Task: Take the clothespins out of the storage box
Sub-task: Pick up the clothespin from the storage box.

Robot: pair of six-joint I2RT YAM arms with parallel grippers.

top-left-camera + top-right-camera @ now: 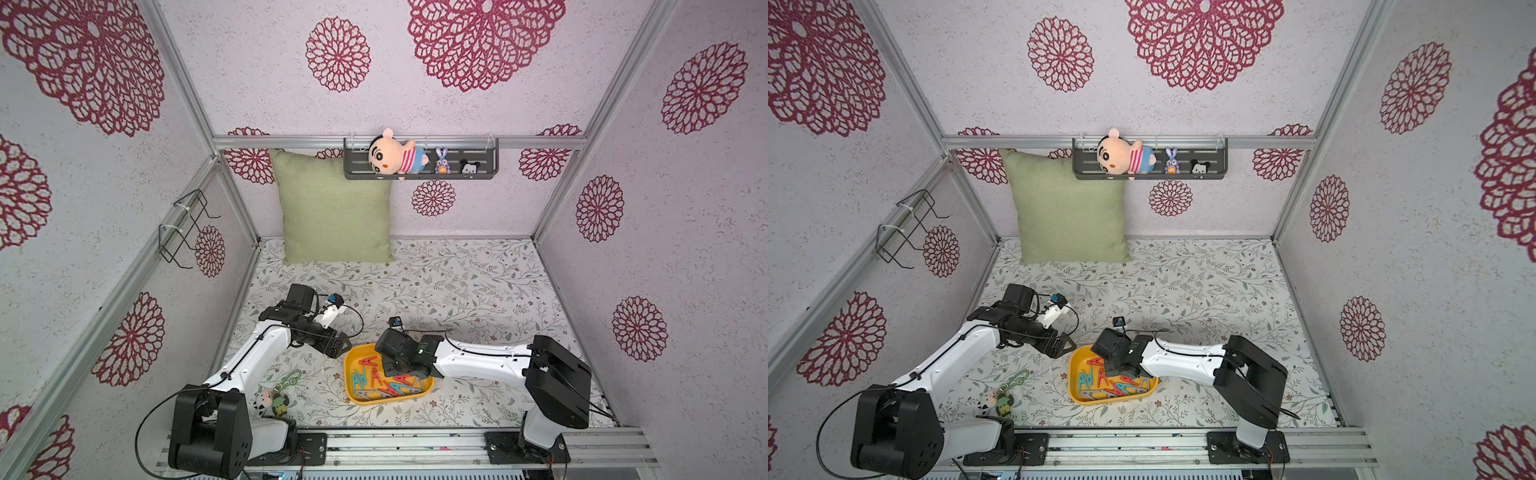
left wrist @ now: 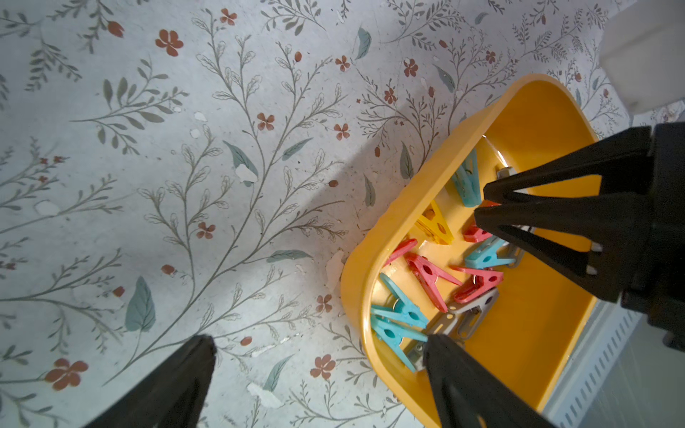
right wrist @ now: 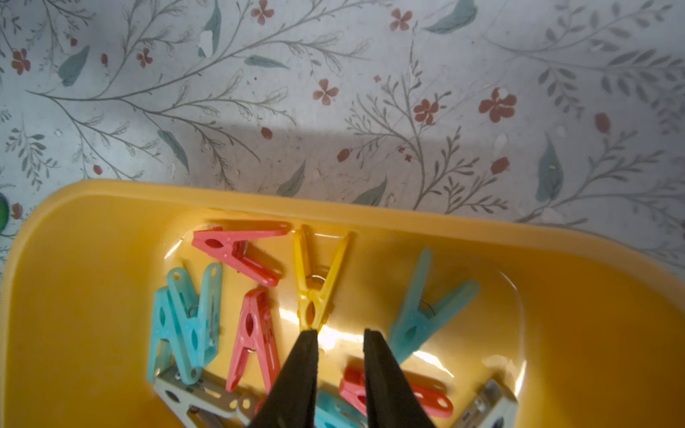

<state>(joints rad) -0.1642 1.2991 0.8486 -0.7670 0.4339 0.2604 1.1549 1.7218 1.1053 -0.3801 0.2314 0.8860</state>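
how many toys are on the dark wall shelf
3. On the shelf: a plush boy doll at the left end, a small purple bunny in the middle, a black-eared mouse head right of it. The doll could hide something small.

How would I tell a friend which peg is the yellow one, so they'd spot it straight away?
On the floral table, find the yellow storage box toward the front. Inside, by its wall, lies the yellow clothespin, between a red clothespin and a teal clothespin. It alone matches the box's colour; the others in view are red, teal or grey.
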